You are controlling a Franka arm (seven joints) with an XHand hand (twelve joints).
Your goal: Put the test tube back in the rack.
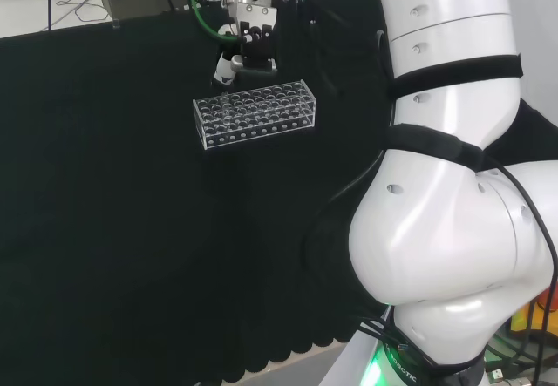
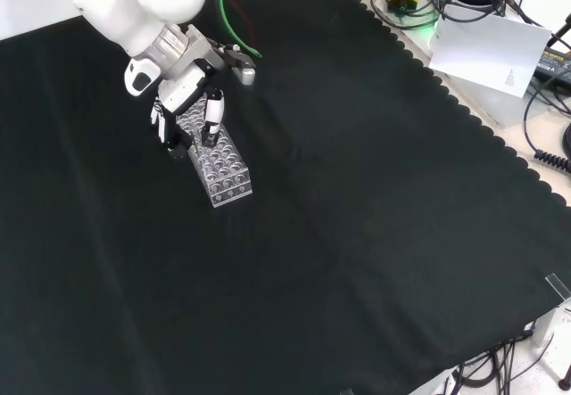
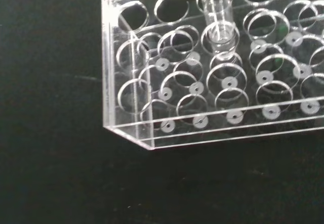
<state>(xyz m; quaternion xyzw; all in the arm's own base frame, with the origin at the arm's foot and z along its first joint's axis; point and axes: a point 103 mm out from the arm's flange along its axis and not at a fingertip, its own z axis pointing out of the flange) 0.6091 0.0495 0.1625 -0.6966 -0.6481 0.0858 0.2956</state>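
Glass, light and slippery, the test tube (image 3: pixel 218 19) hangs pinched near its top in the robot hand (image 1: pixel 248 39), its tip entering the rack (image 1: pixel 254 113) directly below, so it looks breakable.

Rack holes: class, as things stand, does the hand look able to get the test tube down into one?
Probably yes: the hand hangs over the rack, the test tube points down above open holes, nothing between.
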